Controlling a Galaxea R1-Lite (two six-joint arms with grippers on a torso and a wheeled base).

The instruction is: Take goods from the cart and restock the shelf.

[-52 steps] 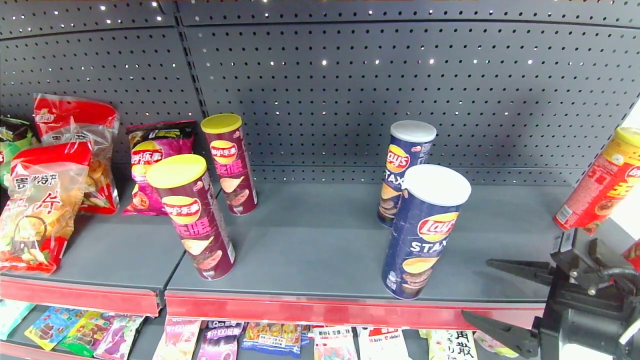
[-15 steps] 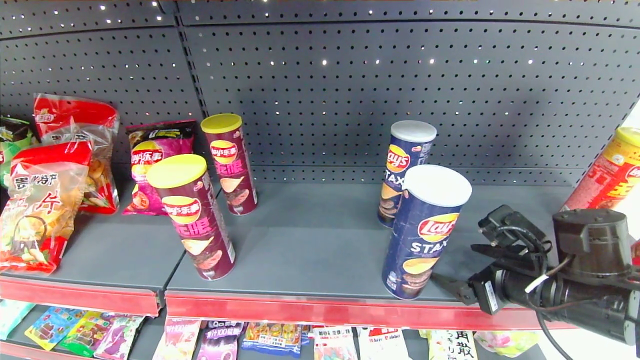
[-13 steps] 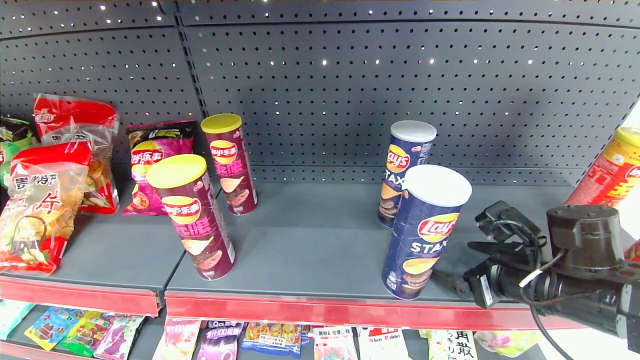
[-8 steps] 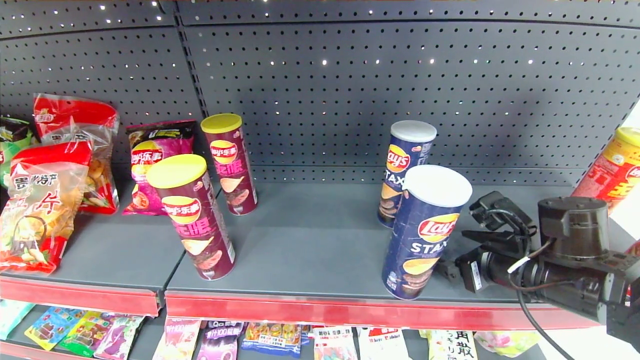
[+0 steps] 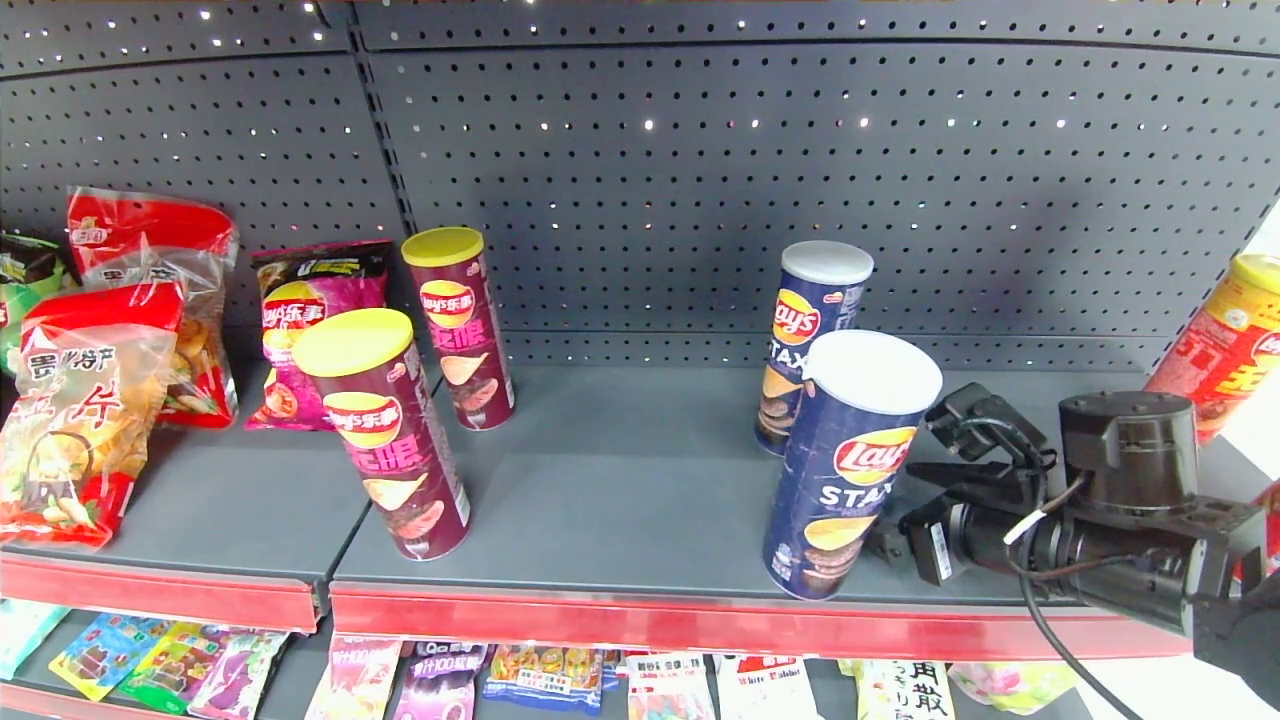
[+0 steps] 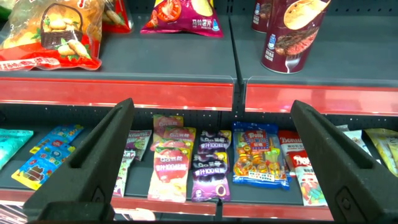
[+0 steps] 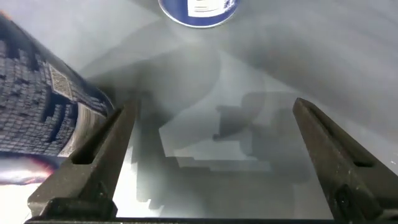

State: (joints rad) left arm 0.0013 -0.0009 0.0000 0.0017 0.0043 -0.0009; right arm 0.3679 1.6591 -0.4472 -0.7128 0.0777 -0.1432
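Observation:
A blue chip can with a white lid (image 5: 850, 470) stands near the front edge of the grey shelf (image 5: 620, 480). A second blue can (image 5: 810, 330) stands behind it. My right gripper (image 5: 898, 505) lies low over the shelf just right of the front can, open, with one finger (image 5: 885, 545) at the can's base. In the right wrist view that can's side (image 7: 37, 124) is beside one finger of the right gripper (image 7: 214, 109), and nothing sits between the fingers. My left gripper (image 6: 212, 106) is open and holds nothing, facing the shelf below.
Two maroon cans with yellow lids (image 5: 385, 440) (image 5: 460, 325) stand left of centre, with snack bags (image 5: 90, 420) further left. A red can (image 5: 1215, 360) leans at the far right. Small packets (image 6: 211, 162) line the lower shelf under the red edge strip (image 5: 640, 620).
My right gripper came down a little from the lower right corner and moved left along the shelf up to the front blue can. The cans have hardly shifted.

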